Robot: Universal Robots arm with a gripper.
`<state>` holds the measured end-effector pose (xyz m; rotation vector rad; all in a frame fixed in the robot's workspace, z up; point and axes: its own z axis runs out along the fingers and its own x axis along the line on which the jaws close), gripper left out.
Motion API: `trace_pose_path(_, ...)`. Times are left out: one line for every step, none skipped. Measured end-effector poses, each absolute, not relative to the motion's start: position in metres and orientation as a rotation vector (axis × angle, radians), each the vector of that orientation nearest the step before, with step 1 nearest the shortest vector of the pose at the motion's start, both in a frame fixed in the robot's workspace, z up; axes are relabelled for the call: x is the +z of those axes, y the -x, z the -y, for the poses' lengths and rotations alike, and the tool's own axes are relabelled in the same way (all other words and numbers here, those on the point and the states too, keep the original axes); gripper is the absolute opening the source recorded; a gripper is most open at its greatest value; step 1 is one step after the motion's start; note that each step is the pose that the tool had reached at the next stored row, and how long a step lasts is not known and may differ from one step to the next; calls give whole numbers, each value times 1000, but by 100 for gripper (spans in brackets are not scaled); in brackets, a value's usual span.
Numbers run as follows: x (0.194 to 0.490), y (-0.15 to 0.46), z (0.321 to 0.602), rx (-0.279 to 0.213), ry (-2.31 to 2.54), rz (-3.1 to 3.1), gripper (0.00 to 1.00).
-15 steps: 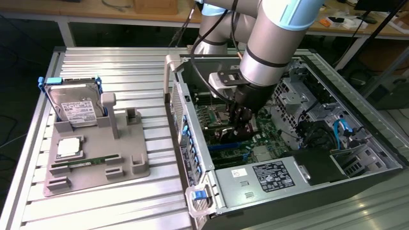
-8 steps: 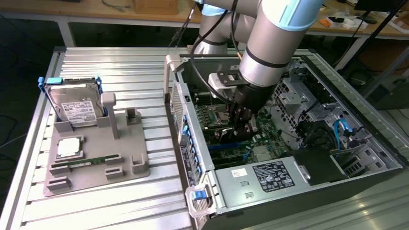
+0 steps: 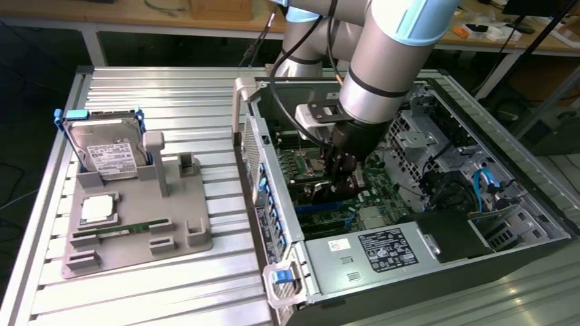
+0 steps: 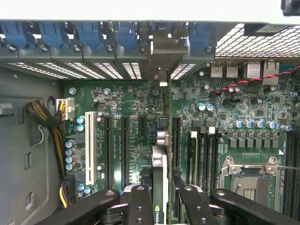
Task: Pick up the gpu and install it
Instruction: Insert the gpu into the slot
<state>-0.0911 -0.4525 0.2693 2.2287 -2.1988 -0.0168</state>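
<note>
Gripper point(image 4: 164, 191): inside the case point(image 3: 509, 153), jaws closed on the gpu.
Gpu point(image 4: 159, 164): held on edge between the fingers point(image 4: 140, 206), over the motherboard point(image 4: 122, 103) slots, bracket end towards the case's rear wall.
Hard drive point(image 3: 107, 153): upright in the holder point(image 3: 136, 252), near the table point(image 3: 181, 88) edge at the exterior view's left.

Robotics lab — slotted aluminium table point(image 3: 172, 92), opened computer case point(image 3: 453, 288) (motherboard point(image 4: 136, 108) bare), cluttered wooden benches point(image 3: 118, 15) behind.

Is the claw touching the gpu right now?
Touching. The wrist view shows the claw clamped on the gpu, pressing against both of its faces.
</note>
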Motion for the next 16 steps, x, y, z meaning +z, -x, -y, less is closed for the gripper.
trace_pose_path(269, 91, 453, -19, -2228, 2198, 27)
trace_pose_path(269, 91, 453, -22, -2227, 2197, 27)
trace_pose_path(269, 90, 453, -25, -2226, 2196, 27)
trace_pose_path(269, 90, 453, -29, -2224, 2195, 27)
trace_pose_path(269, 90, 453, -29, -2224, 2194, 27)
trace_pose_path(269, 90, 453, -30, -2224, 2194, 27)
trace_pose_path(269, 90, 453, -30, -2224, 2194, 27)
trace_pose_path(269, 90, 453, -30, -2224, 2194, 27)
trace_pose_path(269, 90, 453, -30, -2224, 2194, 27)
trace_pose_path(269, 90, 453, -32, -2223, 2193, 27)
trace_pose_path(269, 90, 453, -33, -2223, 2193, 27)
trace_pose_path(269, 90, 453, -34, -2223, 2193, 27)
trace_pose_path(269, 90, 453, -35, -2223, 2194, 27)
trace_pose_path(269, 89, 453, -36, -2223, 2194, 27)
trace_pose_path(268, 89, 453, -36, -2224, 2194, 27)
trace_pose_path(268, 90, 453, -36, -2224, 2194, 27)
